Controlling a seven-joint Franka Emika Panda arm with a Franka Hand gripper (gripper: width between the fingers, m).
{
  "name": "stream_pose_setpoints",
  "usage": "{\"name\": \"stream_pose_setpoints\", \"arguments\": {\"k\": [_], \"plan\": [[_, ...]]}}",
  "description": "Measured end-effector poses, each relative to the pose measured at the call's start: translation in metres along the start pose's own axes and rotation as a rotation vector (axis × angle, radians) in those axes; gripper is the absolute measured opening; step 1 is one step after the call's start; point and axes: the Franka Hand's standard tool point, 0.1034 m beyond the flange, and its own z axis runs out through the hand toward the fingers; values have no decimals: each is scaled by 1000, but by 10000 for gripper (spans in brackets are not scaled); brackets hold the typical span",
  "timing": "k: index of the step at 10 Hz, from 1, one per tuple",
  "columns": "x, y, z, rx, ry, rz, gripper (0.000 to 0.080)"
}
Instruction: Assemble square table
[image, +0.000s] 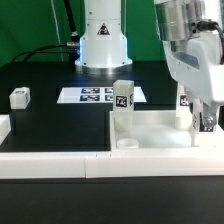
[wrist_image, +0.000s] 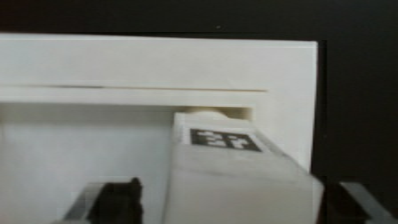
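Note:
The square table's white panel (image: 150, 128) lies at the exterior view's right, rim up. One leg peg (image: 122, 97) stands upright on its far corner at the exterior view's left. A second tagged leg peg (wrist_image: 226, 150) stands at the far corner on the exterior view's right, its tag (image: 184, 100) just visible beside the hand. My gripper (image: 207, 122) is at another peg, at the near right corner. In the wrist view my gripper (wrist_image: 235, 202) straddles it, with a gap showing between the peg and the left finger only. A loose leg peg (image: 20, 97) lies on the black table at the exterior view's left.
The marker board (image: 97, 95) lies flat in front of the robot base (image: 103, 40). Long white bars (image: 60, 165) edge the black surface at the near side and at the exterior view's left.

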Motion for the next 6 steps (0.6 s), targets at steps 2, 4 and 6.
{"name": "stream_pose_setpoints", "arguments": {"k": [2, 4, 6], "plan": [[-6, -3, 1, 15, -2, -409, 628], [-4, -2, 1, 12, 0, -514, 643], [-2, -1, 2, -17, 7, -891, 648]]}}
